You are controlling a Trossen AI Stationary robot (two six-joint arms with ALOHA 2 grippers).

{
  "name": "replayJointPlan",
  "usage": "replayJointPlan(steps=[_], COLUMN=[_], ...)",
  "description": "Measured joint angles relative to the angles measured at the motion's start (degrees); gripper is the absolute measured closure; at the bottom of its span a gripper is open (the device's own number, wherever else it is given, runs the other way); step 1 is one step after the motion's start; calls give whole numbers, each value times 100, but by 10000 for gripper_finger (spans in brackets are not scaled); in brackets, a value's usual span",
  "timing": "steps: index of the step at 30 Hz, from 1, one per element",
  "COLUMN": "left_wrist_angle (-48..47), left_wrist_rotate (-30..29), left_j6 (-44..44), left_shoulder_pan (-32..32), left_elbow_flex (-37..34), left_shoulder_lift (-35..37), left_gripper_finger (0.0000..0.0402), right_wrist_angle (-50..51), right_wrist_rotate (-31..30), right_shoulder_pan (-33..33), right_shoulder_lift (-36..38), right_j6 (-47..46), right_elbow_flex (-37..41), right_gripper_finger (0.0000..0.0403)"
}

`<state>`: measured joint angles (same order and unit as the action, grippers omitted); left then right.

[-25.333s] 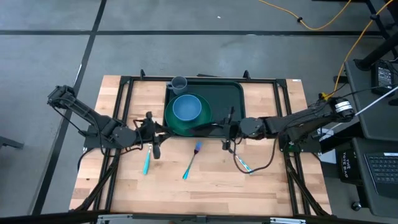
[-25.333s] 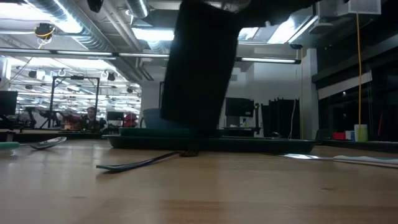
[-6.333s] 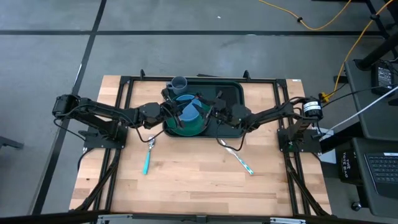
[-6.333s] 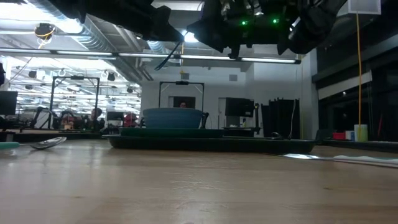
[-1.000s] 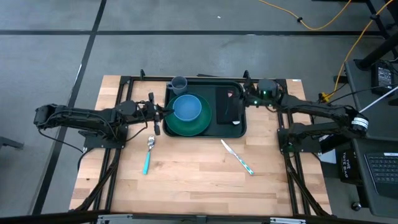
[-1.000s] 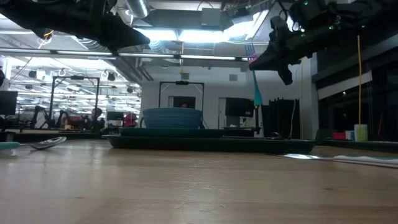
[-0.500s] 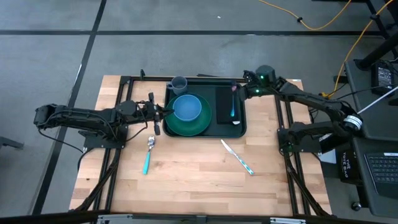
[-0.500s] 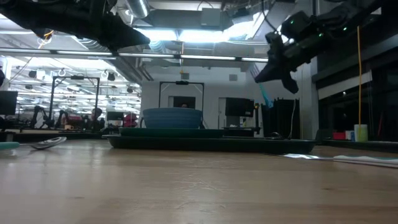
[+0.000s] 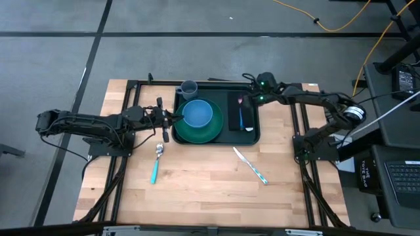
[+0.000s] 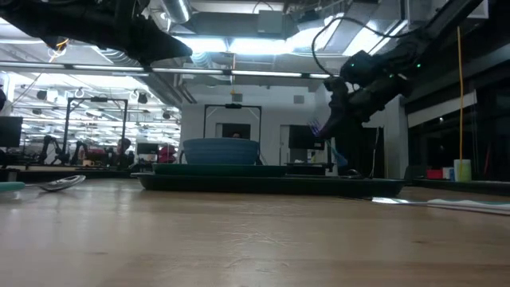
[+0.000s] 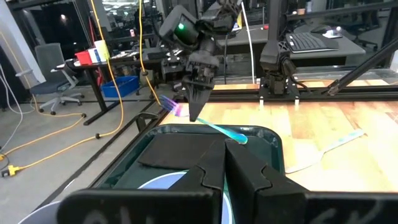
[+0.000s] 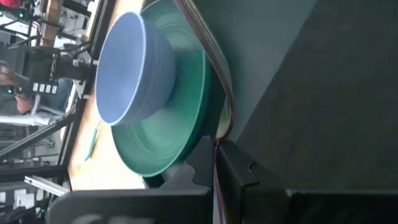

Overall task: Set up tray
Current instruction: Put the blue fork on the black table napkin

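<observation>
The dark green tray (image 9: pixel 220 92) lies at the table's far middle. It carries a green plate (image 9: pixel 190 134) with a blue bowl (image 9: pixel 197 113), a grey cup (image 9: pixel 189 87) and a flat black rectangle (image 9: pixel 235 123). My right gripper (image 9: pixel 248 101) hangs over the tray's right part, shut on a fork (image 9: pixel 243 117) with a purple and teal handle. My left gripper (image 9: pixel 167 121) waits shut and level beside the tray's left edge, with nothing between its fingers. My right gripper pinches the fork between its two fingers near its purple end (image 11: pixel 181 112), coming from the table's far right and slanting down. The fork slants below the fingers, its teal end (image 11: pixel 239 137) lowest over the black rectangle. Whether that end touches the rectangle, I cannot tell.
A teal-handled spoon (image 9: pixel 156 164) lies on the wood near the tray's left corner. A knife (image 9: pixel 251 165) lies on the near side of the tray's right corner. The table's near half is bare wood. Black frame rails (image 9: pixel 298 111) run along both sides.
My right gripper has come down over the tray's right part, rolling as it went. The fork, which hung with its teal end straight down, now slants low over the black rectangle.
</observation>
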<state>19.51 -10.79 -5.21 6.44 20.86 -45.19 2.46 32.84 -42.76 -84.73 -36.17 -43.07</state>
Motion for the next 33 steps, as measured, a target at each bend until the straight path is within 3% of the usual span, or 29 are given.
replayJointPlan(steps=[17,33], left_wrist_angle=[2,2], left_wrist_rotate=[-1,-2], left_j6=[0,-2], left_shoulder_pan=[0,-2], left_elbow_flex=[0,0], left_shoulder_lift=[0,0], left_gripper_finger=[394,396], right_wrist_angle=[-318,-722], right_wrist_rotate=[-171,40], right_shoulder_pan=[-246,-362], right_shoulder_lift=[-560,-1080], right_j6=[-109,-80], right_elbow_flex=[-2,-2], right_gripper_finger=[397,396])
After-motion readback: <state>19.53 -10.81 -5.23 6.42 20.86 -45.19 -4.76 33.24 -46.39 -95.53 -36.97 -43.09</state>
